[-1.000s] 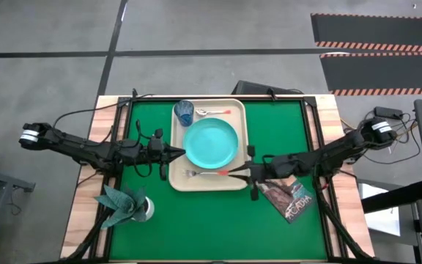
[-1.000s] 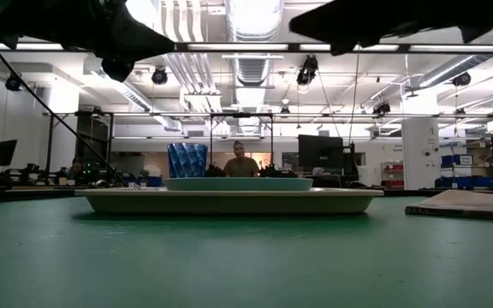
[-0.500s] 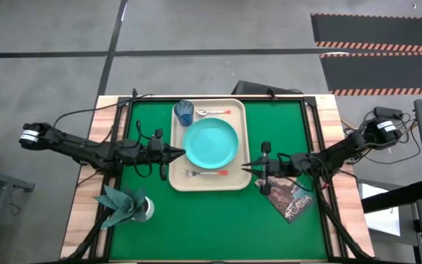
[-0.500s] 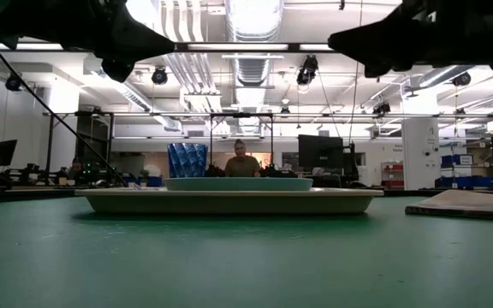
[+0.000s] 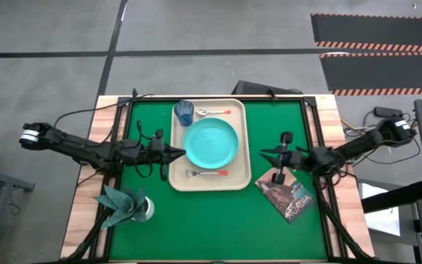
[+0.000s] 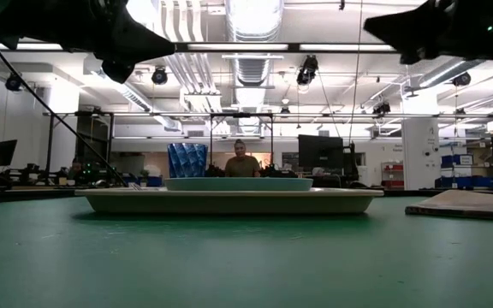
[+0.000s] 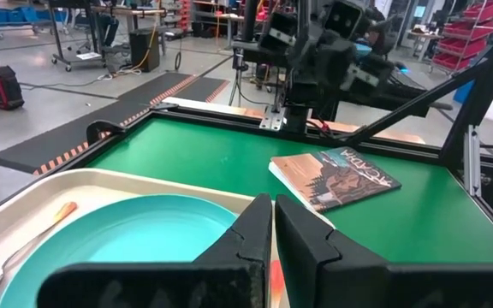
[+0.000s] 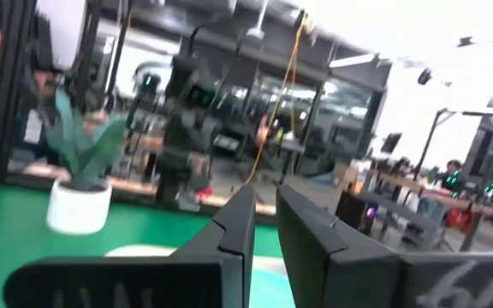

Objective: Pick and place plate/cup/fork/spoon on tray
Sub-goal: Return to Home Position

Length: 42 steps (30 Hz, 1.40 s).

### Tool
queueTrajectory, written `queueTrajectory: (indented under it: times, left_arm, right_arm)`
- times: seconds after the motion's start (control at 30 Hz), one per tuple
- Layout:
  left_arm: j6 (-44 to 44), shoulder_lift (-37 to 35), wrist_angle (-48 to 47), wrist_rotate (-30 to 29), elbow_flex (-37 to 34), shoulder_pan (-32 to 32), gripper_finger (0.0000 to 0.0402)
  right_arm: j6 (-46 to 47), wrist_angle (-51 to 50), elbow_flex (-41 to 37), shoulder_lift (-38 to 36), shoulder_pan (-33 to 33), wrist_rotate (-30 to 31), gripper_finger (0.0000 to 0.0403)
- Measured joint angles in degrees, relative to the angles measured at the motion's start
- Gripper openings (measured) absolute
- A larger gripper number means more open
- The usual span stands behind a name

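The left arm reaches in high from the bench's left edge, stretched nearly level above the green mat, and its left end effector (image 5: 180,152) hangs at the left rim of the tray (image 5: 245,139), fingers pressed together and holding nothing — in the left wrist view the two dark fingers (image 7: 255,224) meet almost tip to tip above the turquoise plate. The right arm comes in from the right edge, also held high, its right end effector (image 5: 264,153) pointing toward the tray but well clear of its right rim, above bare mat just beside the book (image 5: 287,192). Its fingers stand a narrow gap apart, and nothing sits between them. The tray lies at the middle of the bench toward the far side. On it the plate (image 5: 210,142) sits in the centre; the cup (image 5: 184,112) stands upright in the far left corner, close to the plate's edge; the spoon (image 5: 212,112) lies along the far rim just beside the cup, handle pointing right; the fork (image 5: 206,173) lies along the near rim, between the plate and the tray's edge, tines to the left. A white pot with a teal folded plant (image 5: 128,204) stands at the near left corner of the bench, apart from both arms. From the low view, a person (image 6: 241,162) shows in the room beyond the tray.
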Motion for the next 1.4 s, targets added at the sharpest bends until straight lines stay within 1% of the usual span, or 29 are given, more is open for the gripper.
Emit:
queueTrajectory:
  times: [0.17,0.3,0.43,0.57,0.7,0.8,0.9,1.0,1.13,1.23,1.4]
  left_arm:
    - [0.01,0.13,0.05,0.00,0.00,0.00,0.0004]
    - [0.02,0.12,0.20,0.00,0.00,0.00,0.0004]
    - [0.02,0.12,0.20,-0.09,0.00,0.00,0.0004]
    - [0.09,0.12,0.22,-0.20,0.00,0.00,0.0004]
    - [0.42,0.12,0.20,-0.20,0.00,0.00,0.0004]
    - [0.61,-1.14,-1.80,-0.20,0.31,0.00,0.0004]
    - [3.06,-5.40,-6.96,0.71,1.63,0.00,0.0004]
    - [6.17,-11.28,-13.15,0.84,1.88,-0.02,0.0004]
    - [10.82,-20.89,-18.03,0.89,1.20,-0.02,0.0004]
    - [12.61,-27.25,-18.87,1.11,-0.61,-0.02,0.0004]
    - [14.65,-36.54,-18.80,1.84,-4.68,-0.02,0.0004]
  right_arm:
    - [0.13,-2.08,-3.90,-9.60,-0.02,-0.10,0.0043]
    - [5.91,-4.28,-6.36,-13.71,-0.02,-0.08,0.0043]
    - [11.47,-8.65,-5.58,-14.61,0.19,-0.10,0.0043]
    - [12.07,-14.81,-2.64,-14.60,0.98,-0.19,0.0043]
    - [12.73,-24.11,1.42,-14.69,1.51,-0.38,0.0043]
    - [12.38,-29.95,4.07,-14.65,1.49,-2.22,0.0043]
    - [10.08,-30.73,5.06,-15.05,1.51,-4.36,0.0043]
    - [6.98,-31.60,5.28,-16.70,1.49,-4.28,0.0043]
    - [3.09,-31.68,3.92,-20.67,1.16,-4.17,0.0043]
    - [2.06,-32.80,3.22,-24.18,0.83,-4.13,0.0043]
    - [1.71,-39.37,3.20,-29.57,-0.18,-1.67,0.0043]
